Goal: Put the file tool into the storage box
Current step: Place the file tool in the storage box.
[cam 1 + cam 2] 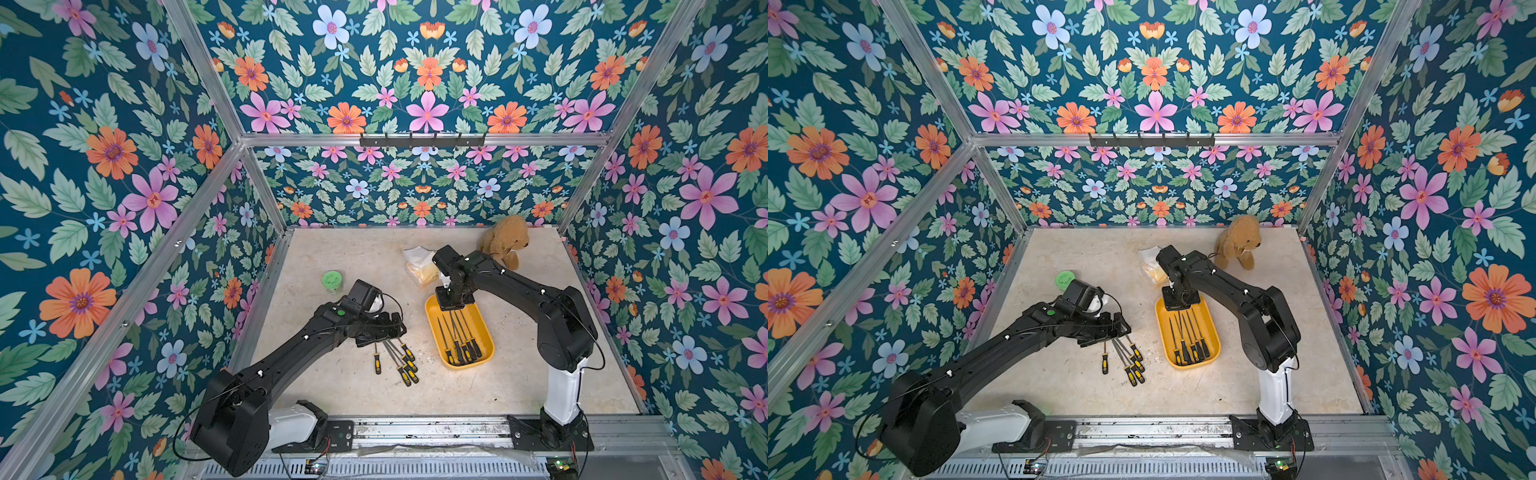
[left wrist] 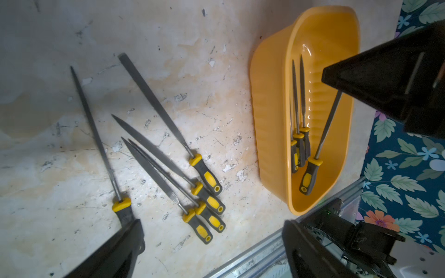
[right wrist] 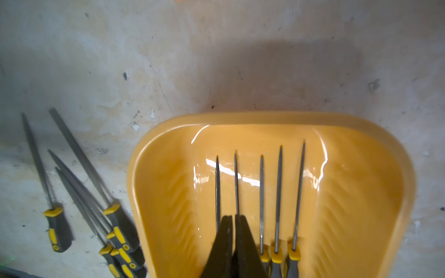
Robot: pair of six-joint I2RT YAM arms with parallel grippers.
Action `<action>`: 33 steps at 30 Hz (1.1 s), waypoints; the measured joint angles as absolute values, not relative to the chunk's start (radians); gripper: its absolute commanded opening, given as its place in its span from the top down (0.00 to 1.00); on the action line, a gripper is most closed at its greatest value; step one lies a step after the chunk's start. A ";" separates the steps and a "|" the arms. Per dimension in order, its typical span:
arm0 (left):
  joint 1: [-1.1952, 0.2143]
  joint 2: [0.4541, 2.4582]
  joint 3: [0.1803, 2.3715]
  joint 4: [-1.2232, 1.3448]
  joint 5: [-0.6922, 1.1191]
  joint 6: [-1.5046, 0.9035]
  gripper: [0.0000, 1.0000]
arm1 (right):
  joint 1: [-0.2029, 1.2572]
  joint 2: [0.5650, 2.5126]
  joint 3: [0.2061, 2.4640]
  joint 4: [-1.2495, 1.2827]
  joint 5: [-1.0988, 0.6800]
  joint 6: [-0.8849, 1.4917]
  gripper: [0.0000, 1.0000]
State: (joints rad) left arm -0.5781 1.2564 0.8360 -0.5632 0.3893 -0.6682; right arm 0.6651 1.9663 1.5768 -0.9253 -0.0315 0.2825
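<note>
Over the storage box [image 3: 265, 118] the right hand [image 3: 233, 222] hangs pinched together; the left hand [image 2: 213, 226] gapes above loose files [image 2: 154, 150].

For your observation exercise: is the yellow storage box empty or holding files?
Partly filled: five files lie side by side inside the storage box; others lie on the table.

Right claw [image 3: 233, 217] closed tight over the storage box [image 3: 265, 118] — 5 files [image 3: 278, 192] inside, loose files [image 3: 80, 156] beside it.
</note>
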 measured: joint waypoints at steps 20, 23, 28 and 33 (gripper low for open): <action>-0.578 1.191 0.689 -0.527 0.311 -0.733 0.04 | 0.714 2.043 1.518 -0.838 0.000 0.274 0.99; -0.578 1.183 0.668 -0.523 0.299 -0.741 0.04 | 0.714 2.043 1.499 -0.821 0.000 0.277 0.93; -0.578 1.174 0.645 -0.512 0.287 -0.763 0.04 | 0.714 2.041 1.480 -0.803 0.005 0.291 0.77; -0.579 1.175 0.621 -0.479 0.287 -0.791 0.07 | 0.714 2.014 1.484 -0.798 0.004 0.292 0.66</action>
State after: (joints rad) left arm -0.5789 1.1748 0.6209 -0.4786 0.2874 -0.7906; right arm 0.7139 2.0144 1.4841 -0.7982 0.0044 0.2924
